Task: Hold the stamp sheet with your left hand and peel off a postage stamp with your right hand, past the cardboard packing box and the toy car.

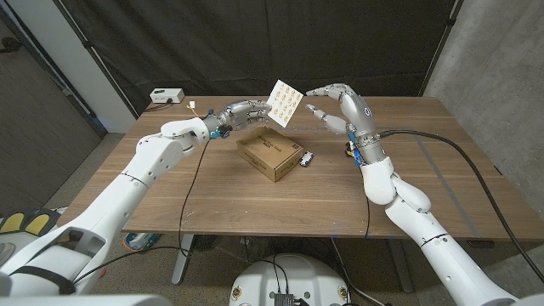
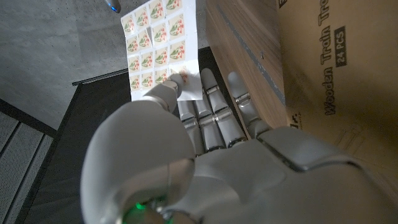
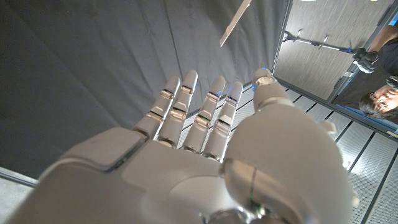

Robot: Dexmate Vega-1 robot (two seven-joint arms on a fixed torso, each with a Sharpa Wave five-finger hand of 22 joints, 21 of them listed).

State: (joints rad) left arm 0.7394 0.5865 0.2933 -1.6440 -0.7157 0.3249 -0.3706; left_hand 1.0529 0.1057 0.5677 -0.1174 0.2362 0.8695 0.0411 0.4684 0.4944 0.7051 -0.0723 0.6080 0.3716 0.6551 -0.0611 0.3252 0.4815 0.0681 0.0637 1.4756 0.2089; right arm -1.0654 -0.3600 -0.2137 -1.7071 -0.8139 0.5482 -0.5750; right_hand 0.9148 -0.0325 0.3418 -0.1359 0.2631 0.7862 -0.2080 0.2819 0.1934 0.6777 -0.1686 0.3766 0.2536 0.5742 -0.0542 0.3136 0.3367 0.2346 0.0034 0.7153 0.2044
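pinching the stamp sheet [image 1: 284, 103] aloft, the left hand [image 1: 244, 113] faces the right hand [image 1: 335, 104], fingers spread, holding nothing.

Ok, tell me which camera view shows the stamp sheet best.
The left wrist view: the stamp sheet faces the camera, individual stamps visible, pinched by the left hand. The head view shows it small and tilted; the right wrist view shows it edge-on.

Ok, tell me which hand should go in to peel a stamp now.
The right hand. It hovers open beside the stamp sheet, fingers apart and holding nothing. The left hand already holds the sheet up above the cardboard box, so it probably shouldn't let go.
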